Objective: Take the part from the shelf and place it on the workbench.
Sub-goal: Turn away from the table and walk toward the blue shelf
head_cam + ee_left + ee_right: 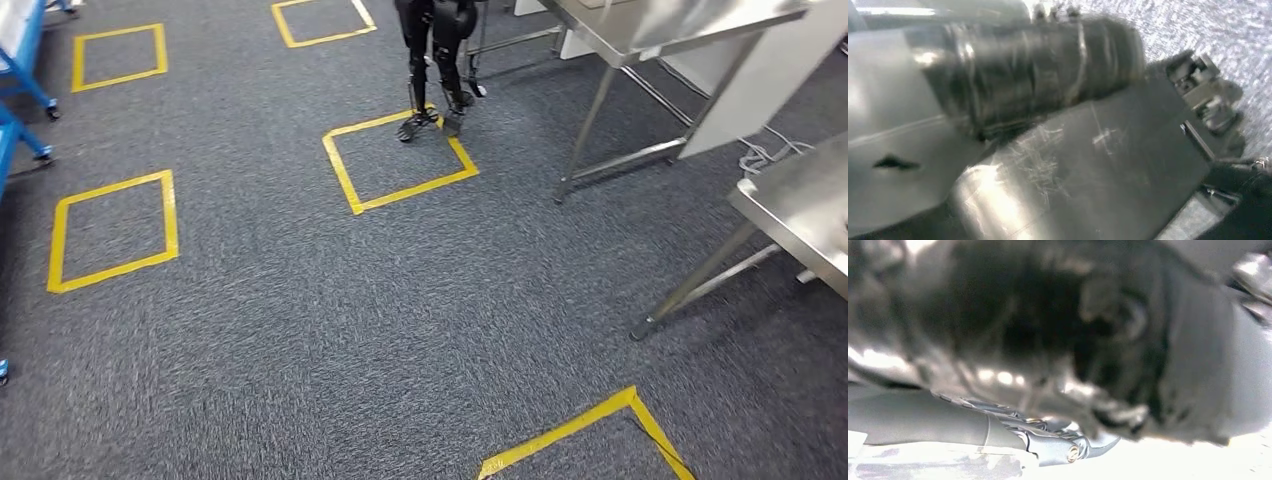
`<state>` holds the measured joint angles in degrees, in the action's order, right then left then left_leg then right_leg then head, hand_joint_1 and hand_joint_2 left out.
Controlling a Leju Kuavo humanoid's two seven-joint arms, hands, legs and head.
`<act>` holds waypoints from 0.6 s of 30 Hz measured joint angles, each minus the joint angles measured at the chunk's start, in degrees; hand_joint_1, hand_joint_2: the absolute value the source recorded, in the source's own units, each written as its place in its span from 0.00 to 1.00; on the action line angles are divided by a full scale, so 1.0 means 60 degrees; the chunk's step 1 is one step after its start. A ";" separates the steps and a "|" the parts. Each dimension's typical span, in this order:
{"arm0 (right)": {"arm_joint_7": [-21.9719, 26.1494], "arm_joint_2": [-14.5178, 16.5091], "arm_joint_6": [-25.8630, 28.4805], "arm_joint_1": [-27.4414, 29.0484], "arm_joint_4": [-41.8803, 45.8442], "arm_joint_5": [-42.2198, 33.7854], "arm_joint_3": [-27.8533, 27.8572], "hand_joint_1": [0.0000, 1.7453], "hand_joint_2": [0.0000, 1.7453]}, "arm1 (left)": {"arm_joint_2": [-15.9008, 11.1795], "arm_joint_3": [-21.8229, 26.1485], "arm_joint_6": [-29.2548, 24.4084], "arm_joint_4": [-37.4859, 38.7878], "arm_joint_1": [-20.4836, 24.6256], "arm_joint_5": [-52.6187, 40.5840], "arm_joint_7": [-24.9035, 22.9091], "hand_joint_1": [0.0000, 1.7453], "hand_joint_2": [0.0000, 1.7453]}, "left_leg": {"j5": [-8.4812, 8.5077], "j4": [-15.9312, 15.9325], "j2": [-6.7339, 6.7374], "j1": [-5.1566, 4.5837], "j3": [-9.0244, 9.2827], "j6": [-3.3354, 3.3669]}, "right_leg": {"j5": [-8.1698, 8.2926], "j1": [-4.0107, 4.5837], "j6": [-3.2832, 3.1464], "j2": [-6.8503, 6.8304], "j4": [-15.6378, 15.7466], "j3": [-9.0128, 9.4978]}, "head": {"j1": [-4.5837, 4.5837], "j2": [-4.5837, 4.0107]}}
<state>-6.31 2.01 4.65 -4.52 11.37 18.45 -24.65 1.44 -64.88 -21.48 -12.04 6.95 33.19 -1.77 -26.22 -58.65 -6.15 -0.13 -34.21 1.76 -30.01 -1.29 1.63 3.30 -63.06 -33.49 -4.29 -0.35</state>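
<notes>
Grey left hand (998,125) | blurred, grip unclear | right hand (1048,440) likewise

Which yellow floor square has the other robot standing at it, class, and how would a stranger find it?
Start at the steel table along the far right of the head view and look left across the grey carpet. The yellow square in the upper centre is the one. Unlike the other squares, it has a black robot's feet planted on its far edge.
</notes>
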 joint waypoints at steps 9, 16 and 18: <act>0.0194 -0.0047 0.0167 -0.0017 -0.0001 -0.0414 -0.0087 0.00 0.00 | 0.0264 -0.0002 0.0044 0.0123 0.0014 -0.0366 -0.0020 0.00 0.00 | -0.0708 -0.1453 0.0535 -0.0078 -0.0844 -0.0408 | 0.0111 -0.0067 -0.0392 -0.0492 0.0635 0.0398 | -0.0084 0.0000; 0.0435 -0.0085 0.0305 0.0005 -0.0005 -0.1054 -0.0084 0.00 0.00 | 0.0254 -0.0016 0.0262 0.0172 0.0018 -0.0759 -0.0055 0.00 0.00 | 0.0001 -0.0585 0.1263 -0.0150 -0.0384 -0.0323 | -0.0104 0.0022 -0.0330 -0.1296 0.0627 0.0592 | -0.0095 0.0000; 0.0432 -0.0087 0.0365 0.0011 -0.0007 -0.1123 -0.0084 0.00 0.00 | 0.0234 -0.0018 0.0424 0.0182 0.0011 -0.0843 -0.0117 0.00 0.00 | 0.0021 -0.0124 0.1515 -0.0233 -0.0185 -0.0185 | -0.0163 0.0095 -0.0247 -0.1462 0.0647 0.0628 | -0.0076 0.0000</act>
<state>-3.72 1.49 6.84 -4.45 11.32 11.71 -25.16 2.85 -64.99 -18.93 -10.95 7.01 28.13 -2.47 -26.09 -59.40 2.94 -1.53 -35.32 0.65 -30.99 -0.71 0.14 -5.48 -59.17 -29.72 -4.75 -0.35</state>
